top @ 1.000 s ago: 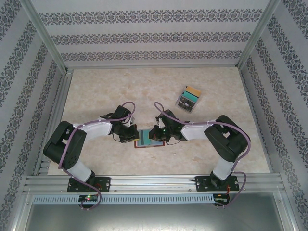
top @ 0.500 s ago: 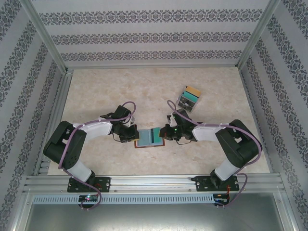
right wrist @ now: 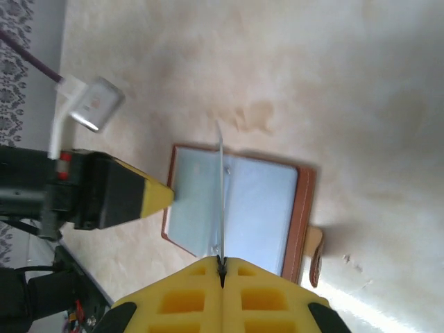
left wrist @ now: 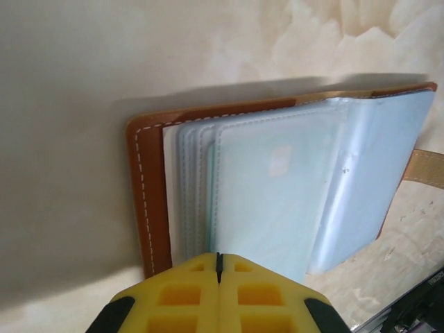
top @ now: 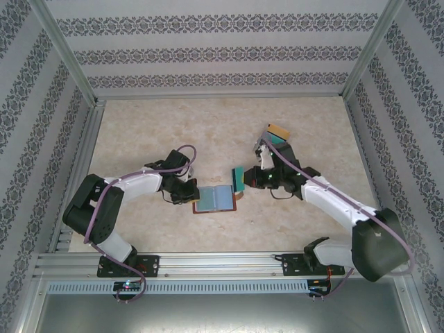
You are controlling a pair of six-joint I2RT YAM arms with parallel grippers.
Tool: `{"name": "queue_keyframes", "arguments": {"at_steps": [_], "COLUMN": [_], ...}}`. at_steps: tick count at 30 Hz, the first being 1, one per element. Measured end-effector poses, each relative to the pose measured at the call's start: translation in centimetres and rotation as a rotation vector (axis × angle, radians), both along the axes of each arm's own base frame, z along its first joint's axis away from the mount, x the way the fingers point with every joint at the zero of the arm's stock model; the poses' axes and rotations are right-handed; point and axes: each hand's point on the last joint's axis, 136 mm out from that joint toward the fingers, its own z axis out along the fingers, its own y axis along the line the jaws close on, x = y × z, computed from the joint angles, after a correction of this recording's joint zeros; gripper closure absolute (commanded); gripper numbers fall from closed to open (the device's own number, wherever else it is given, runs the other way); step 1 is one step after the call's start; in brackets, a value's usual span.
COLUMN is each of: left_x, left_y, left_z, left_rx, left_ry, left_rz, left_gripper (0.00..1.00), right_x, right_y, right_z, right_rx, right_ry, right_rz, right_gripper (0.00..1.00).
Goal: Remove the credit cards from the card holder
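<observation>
1. Card holder (top: 216,199) lies open at table centre, toward the near edge.
2. Teal credit card (top: 238,177) is out, pinched in the closed right gripper (top: 244,179), just far-right of the holder.
3. Left gripper (top: 191,194), closed and empty, pins the holder's left edge.
4. Judgement: one card extracted, not yet set down; can't tell if the pockets hold more.

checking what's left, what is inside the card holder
Pale blue-grey pockets lie stacked inside the open card holder; whether any cards sit in them is hidden by the cloudy plastic.

- The open brown leather card holder (left wrist: 149,208) is partly covered by the left gripper (left wrist: 218,260); its tan snap tab (left wrist: 424,168) sticks out at the right.
- The clear plastic box of coloured cards (top: 277,134) is largely hidden behind the right arm (top: 326,198).
</observation>
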Motion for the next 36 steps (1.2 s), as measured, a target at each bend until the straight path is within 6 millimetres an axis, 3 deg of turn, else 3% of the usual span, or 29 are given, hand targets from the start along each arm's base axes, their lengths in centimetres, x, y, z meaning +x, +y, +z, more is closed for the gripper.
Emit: {"name": "queue_keyframes", "arguments": {"at_steps": [3,6,8,12,17,23,30,36], "left_x": [0.6,1.4,1.9,2.8,2.8,2.3,2.2,2.2], "left_y": [-0.3,-0.5,-0.6,-0.6,-0.2,0.3,0.8,0.9], "left_z": [1.1,2.8,4.3,6.9,8.9,9.6,9.8,9.9], "left_rx": [-0.008,-0.02,-0.029,-0.049,-0.051,-0.035,-0.019,-0.013], "left_ry": [-0.031,-0.077,-0.115,-0.187,-0.239,-0.253,-0.262,-0.268], "left_rz": [-0.015,-0.024,-0.026,-0.023,-0.023,-0.019,-0.01,-0.007], "left_gripper": [0.68,0.42,0.22,0.0,0.0,0.0,0.0,0.0], "right_x": [1.6,2.7,3.5,5.3,8.4,11.4,14.2,16.0], "right_y": [-1.1,-2.5,-3.4,-5.1,-7.0,-8.7,-9.7,-11.0], "right_z": [3.7,6.1,7.1,7.4,6.4,3.9,0.7,-0.3], "right_rx": [-0.089,-0.216,-0.316,-0.513,-0.78,-1.006,-1.123,-1.154], "right_ry": [-0.121,-0.219,-0.274,-0.357,-0.418,-0.431,-0.416,-0.411], "right_rz": [0.009,0.028,0.049,0.111,0.221,0.336,0.424,0.429], "right_gripper": [1.0,1.0,1.0,1.0,1.0,1.0,1.0,1.0]}}
